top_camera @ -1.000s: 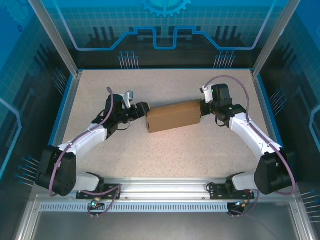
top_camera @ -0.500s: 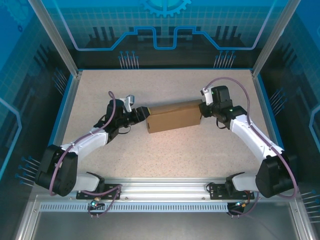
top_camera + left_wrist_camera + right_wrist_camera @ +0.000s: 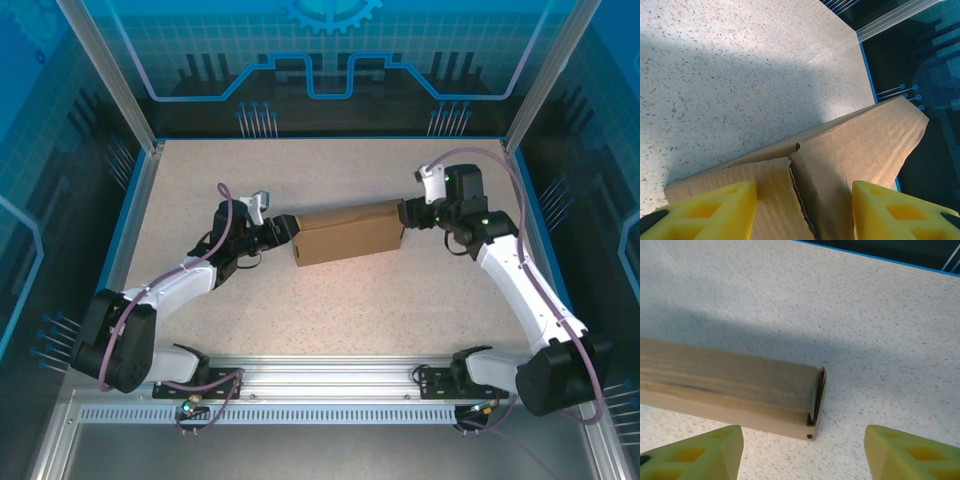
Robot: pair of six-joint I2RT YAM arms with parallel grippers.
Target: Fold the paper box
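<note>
Left arm: I see it run from its near-left base out toward the middle, elbow low, wrist aimed right at the box's left end.
Left gripper [image 3: 283, 228]: its yellow fingers stand apart over the left end of the box. The cardboard runs on under both of them, so they are not clamped across it. I cannot tell whether the pads touch it.
Right arm: it rises from the near-right base, stretches far, then bends left at the wrist toward the box's right end.
Right gripper [image 3: 803, 435]: the fingers are wide apart, holding nothing, just off the box's right end.
Paper box [image 3: 350, 232]: folded shut into a long brown block, it lies mid-table between the two grippers, right end slightly farther than left.
Edges: the left end shows a split where two flaps meet; the right end shows a dark seam at its corner.
Open room: I have bare tabletop on the near and far sides of the box.
Surface: the table [image 3: 330, 300] is speckled beige with a blue rim.
Surroundings: blue printed panels, aluminium posts, and a slotted rail along the near edge.
</note>
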